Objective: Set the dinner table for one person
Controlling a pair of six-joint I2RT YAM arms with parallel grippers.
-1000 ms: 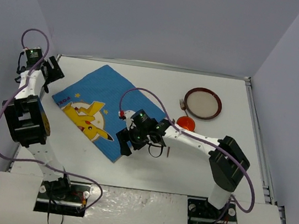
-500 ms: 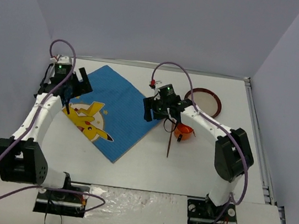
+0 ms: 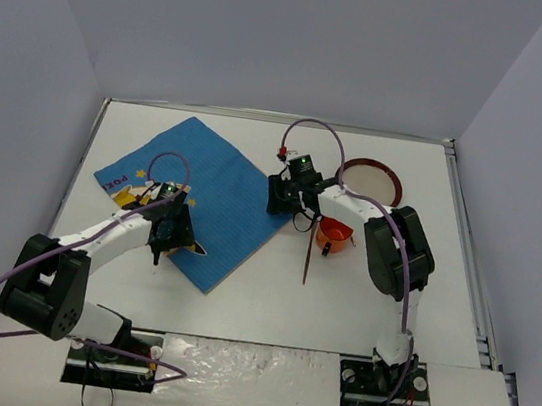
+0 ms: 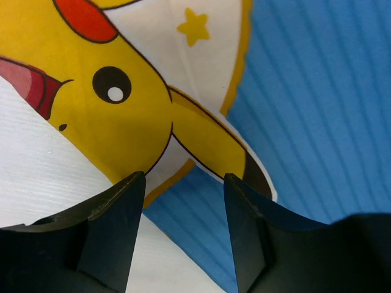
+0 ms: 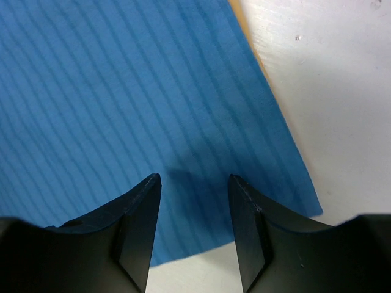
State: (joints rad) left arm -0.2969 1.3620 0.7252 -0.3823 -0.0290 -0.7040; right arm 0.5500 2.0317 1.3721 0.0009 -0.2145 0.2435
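Left gripper [image 4: 183,183] has moved onto the blue mat [image 3: 230,189]. It and right gripper [image 5: 194,183] are about half open, holding nothing. Dragging could crumple the mat.

The desk [image 3: 267,303] is a large, flat, plain white rectangle, lying level, with a thin metal rim.

The blue placemat [image 3: 227,192] is matt, finely ribbed cloth with a smooth printed yellow figure [image 4: 122,122], the white surface [image 5: 330,73] looks matt and faintly grainy, and the left hand's [image 4: 183,178] fingers [image 4: 113,226] look like smooth black plastic.
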